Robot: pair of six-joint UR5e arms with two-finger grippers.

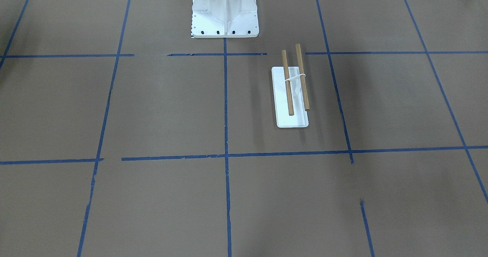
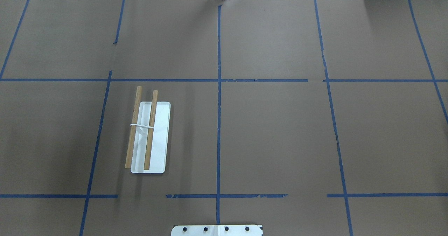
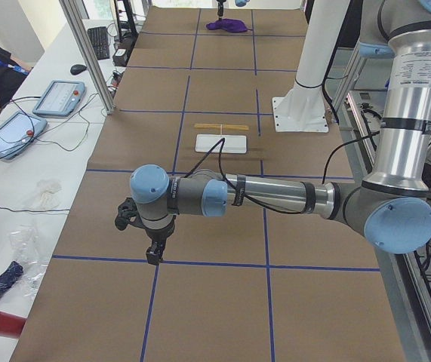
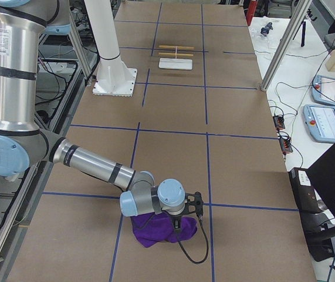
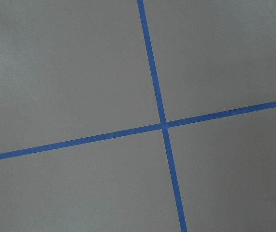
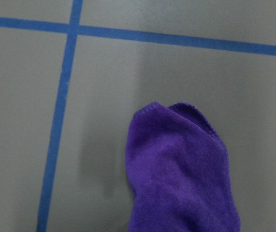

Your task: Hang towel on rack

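Note:
The rack (image 1: 291, 93) stands on the brown table: a white base with two wooden rods. It also shows in the overhead view (image 2: 148, 138) and both side views (image 3: 221, 139) (image 4: 176, 59). The purple towel (image 4: 161, 232) lies bunched on the table at the robot's right end, far from the rack, and shows in the right wrist view (image 6: 181, 169). My right gripper (image 4: 178, 224) is down at the towel's top; I cannot tell if it is open or shut. My left gripper (image 3: 153, 256) hangs over bare table at the left end; I cannot tell its state.
A large white bolted pedestal (image 1: 225, 13) stands at the robot's side of the table, near the rack. Blue tape lines (image 5: 163, 124) grid the table. Aluminium posts (image 3: 87, 53) and operator tablets (image 4: 331, 91) line the far edge.

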